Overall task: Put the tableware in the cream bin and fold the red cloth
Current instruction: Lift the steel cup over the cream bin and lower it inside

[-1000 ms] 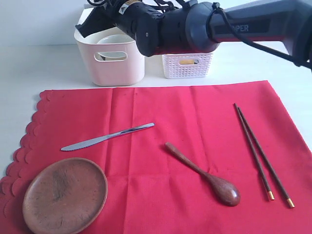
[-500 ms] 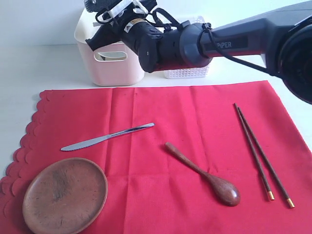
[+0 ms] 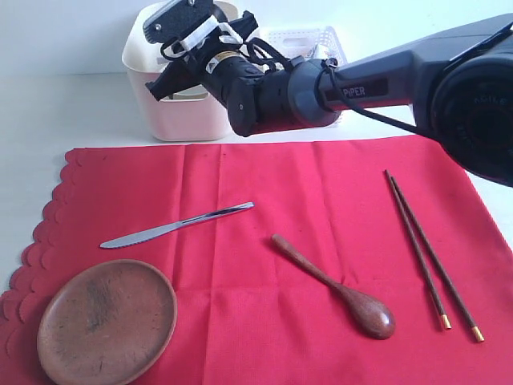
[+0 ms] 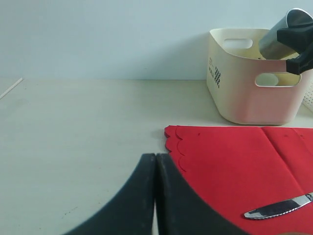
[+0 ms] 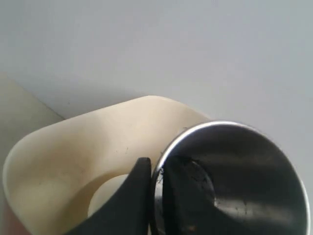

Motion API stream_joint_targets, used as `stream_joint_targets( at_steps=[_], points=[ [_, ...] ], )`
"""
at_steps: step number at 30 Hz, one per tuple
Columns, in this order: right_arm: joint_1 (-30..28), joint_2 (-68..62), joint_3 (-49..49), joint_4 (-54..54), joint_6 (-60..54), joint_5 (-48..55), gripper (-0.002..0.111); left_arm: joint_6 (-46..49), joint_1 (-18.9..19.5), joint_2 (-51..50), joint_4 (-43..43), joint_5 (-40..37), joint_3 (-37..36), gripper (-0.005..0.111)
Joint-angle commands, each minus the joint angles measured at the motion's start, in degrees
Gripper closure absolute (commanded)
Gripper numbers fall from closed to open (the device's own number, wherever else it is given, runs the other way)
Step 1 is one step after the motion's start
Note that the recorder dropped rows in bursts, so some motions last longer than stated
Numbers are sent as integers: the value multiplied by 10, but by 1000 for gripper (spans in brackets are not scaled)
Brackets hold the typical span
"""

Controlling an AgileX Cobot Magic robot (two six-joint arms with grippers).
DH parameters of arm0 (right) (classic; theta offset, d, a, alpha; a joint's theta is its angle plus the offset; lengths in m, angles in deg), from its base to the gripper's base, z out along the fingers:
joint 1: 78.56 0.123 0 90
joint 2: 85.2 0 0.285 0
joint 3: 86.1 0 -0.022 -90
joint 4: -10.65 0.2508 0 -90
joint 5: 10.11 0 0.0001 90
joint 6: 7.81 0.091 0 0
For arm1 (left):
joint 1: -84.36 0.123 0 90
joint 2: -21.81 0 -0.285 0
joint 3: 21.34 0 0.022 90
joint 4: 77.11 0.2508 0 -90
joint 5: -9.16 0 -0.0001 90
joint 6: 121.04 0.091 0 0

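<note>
Loosening — right claw [image 5: 155,196] on steel cup [image 5: 244,186]

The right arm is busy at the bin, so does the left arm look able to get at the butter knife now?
Probably yes: the butter knife lies bare on the red cloth, nothing over it, though the left jaws are shut.
</note>
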Motion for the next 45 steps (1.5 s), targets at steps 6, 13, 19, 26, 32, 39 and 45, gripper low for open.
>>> stream_joint_targets(
  at_steps=[6,13,19,26,32,39,45],
  points=[
    [-2,2,1,-2,-5,-16,85,-1,-3,4,1,3,1,104],
    [-2,2,1,-2,-5,-16,71,-1,-3,4,1,3,1,104],
    [-2,2,1,-3,-6,-18,64,-1,-3,4,1,3,1,104],
    [-2,21,1,-2,-9,-15,64,-1,-3,4,1,3,1,104],
    [-2,62,1,0,-9,83,64,-1,-3,4,1,3,1,104],
    [1,124,1,-1,2,205,83,-1,-3,4,1,3,1,104],
    [1,176,1,0,10,295,108,-1,-3,4,1,3,1,104]
  ],
)
